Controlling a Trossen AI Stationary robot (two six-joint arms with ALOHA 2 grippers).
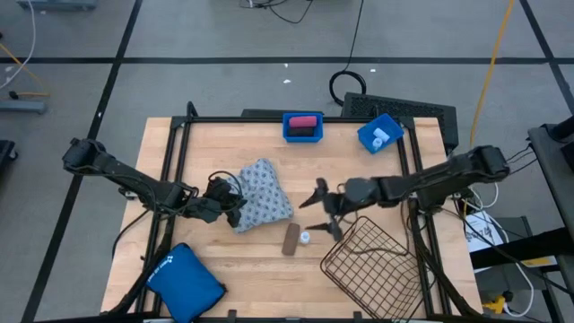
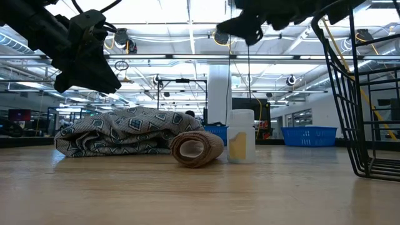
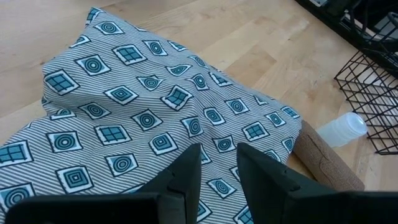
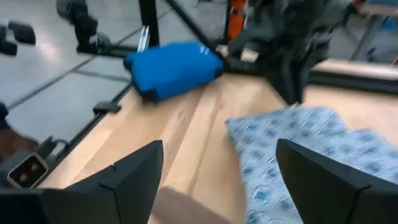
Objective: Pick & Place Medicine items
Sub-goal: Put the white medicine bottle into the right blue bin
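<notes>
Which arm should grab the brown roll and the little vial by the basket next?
Probably the right. The right hand hovers open well above the brown roll and vial, beside the wire basket. The left hand is over the patterned pack, its fingers nearly together.

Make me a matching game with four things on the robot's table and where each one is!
Things:
1. patterned soft pack
2. brown roll
3. wire basket
4. pink container

Places:
A. inside a blue bin at the table's far edge
B. lying beside the small white vial
C. at the near right corner of the table
D. right under the left gripper

Pairs: 1-D, 2-B, 3-C, 4-A
</notes>
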